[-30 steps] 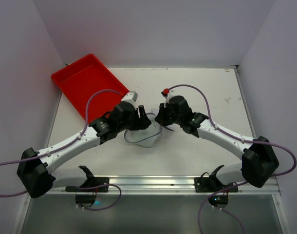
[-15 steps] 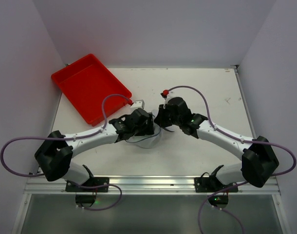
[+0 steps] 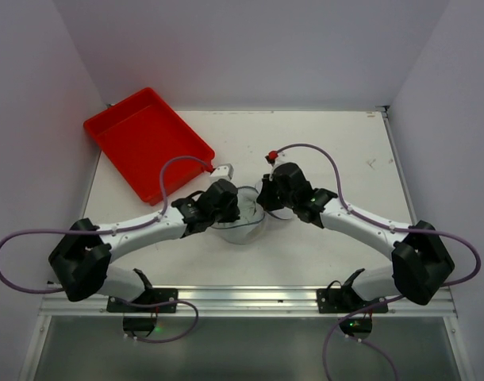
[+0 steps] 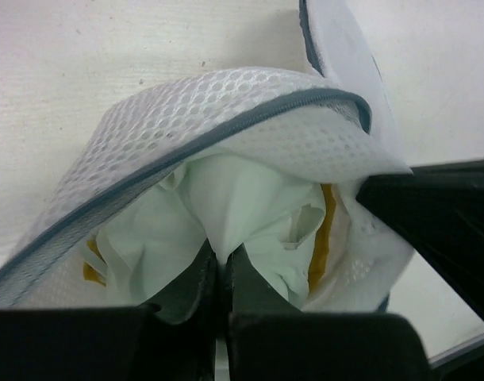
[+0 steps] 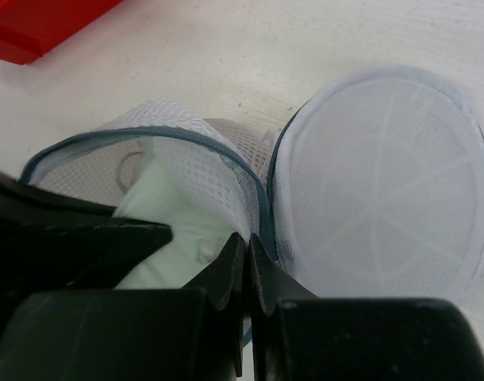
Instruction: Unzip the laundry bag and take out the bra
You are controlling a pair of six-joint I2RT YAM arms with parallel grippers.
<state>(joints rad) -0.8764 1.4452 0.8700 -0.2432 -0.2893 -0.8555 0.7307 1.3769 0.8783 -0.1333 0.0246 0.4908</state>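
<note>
Already unzipped, the laundry bag (image 3: 243,225) sits mid-frame in the overhead view on the desk (image 3: 337,151), its round lid (image 5: 385,182) flopped open to the right. Inside lies the pale bra (image 4: 250,198), pinched by the left jaws. The right jaws are clamped on the bag's zip rim. A red tray (image 3: 143,139) sits upper left.

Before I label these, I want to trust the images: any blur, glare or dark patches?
Top view: even soft light, sharp, no glare. Left wrist: bag mesh and bra crisp, left gripper near the lens dark and soft. Right wrist: bag crisp too, right gripper a black mass with almost no detail.
</note>
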